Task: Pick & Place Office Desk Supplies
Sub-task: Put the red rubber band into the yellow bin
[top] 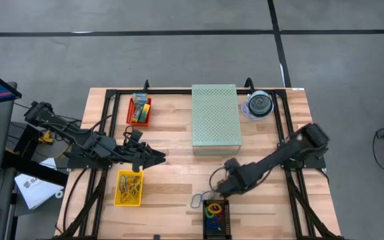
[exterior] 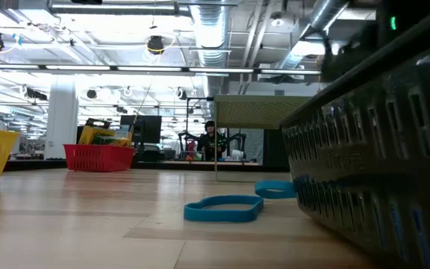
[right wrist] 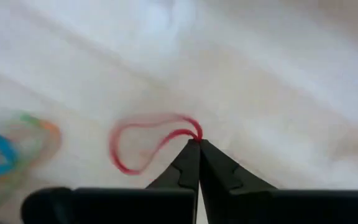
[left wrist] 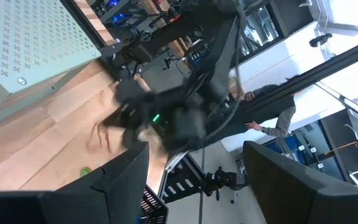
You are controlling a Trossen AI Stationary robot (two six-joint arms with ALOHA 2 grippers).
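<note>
My right gripper (top: 221, 186) (right wrist: 195, 144) points down over the table's near middle, just beyond a black basket (top: 215, 217) of coloured rubber bands, and is shut on a thin red rubber band (right wrist: 143, 144). My left gripper (top: 159, 159) (left wrist: 194, 163) waits open and holds nothing, to the left of the middle. A blue rubber band (exterior: 224, 209) (top: 197, 200) lies flat on the wood beside the black basket, with another blue one (exterior: 275, 189) behind it. My right gripper pinches the red band at one point of its loop (right wrist: 195, 132), between the very tips of its two fingers, which come from above. A single strand is in the pinch. The rest of the loop spreads slack to one side; I cannot tell whether it is clear of the table.
A yellow basket (top: 129, 188) of bands stands near left, and a red basket (top: 139, 110) with crayon boxes far left. The large pale green perforated box (top: 215, 119) fills the far middle, with a clear disc case (top: 259, 105) to its right. Bare wood lies between the arms.
</note>
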